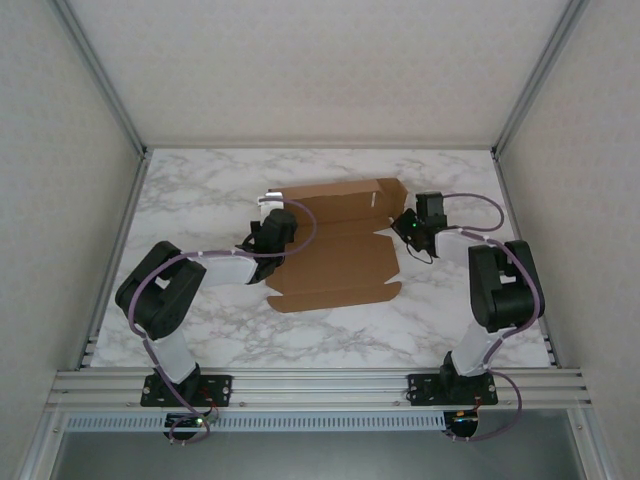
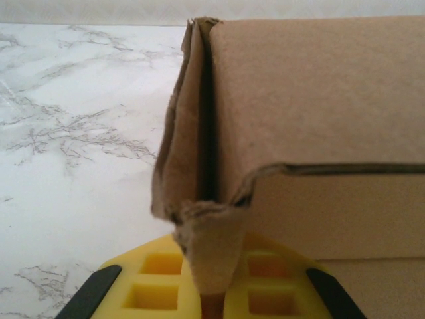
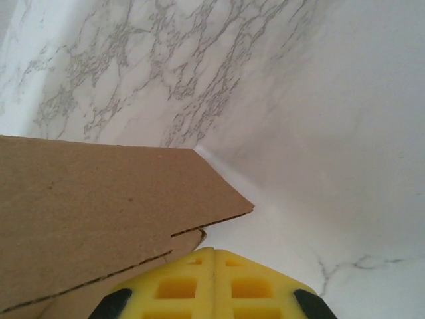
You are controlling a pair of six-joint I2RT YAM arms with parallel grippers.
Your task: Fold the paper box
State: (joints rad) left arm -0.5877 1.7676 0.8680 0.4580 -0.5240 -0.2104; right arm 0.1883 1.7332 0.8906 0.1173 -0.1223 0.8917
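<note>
L: left gripper [image 2: 212, 296] clamped tight on the paper box [image 2: 319, 100]. Its yellow pads [image 2: 156, 282] pinch a crumpled cardboard tab [image 2: 211, 256] that sticks up out of the jaws. Straight above the tips the tab runs into an upright doubled side wall [image 2: 179, 133], 2 layers w/ a dark slit between. R of the tips: brown panel w/ a cut line across it. L of the tips: marble table [image 2: 73, 100]. In top view this gripper sits at the box's L edge, near the far L corner, arm bent in from the L base. R: right gripper [image 3: 214, 256] fully closed, pads [image 3: 176, 289] flush together, nothing seen between them. Just L of + ahead of its tips is a pointed cardboard flap [image 3: 133, 193] w/ a slit + perforated crease. Flap edge v. close to the L pad, can't tell if touching. Beyond + R of the tips: white marble. In top view this gripper is at the box's R edge toward the far R corner, beside a raised flap. Box lies between the 2 grippers, mid-table. Far wall stands up, near part lies flat w/ flaps spread toward the arm bases. Board is plain brown.
</note>
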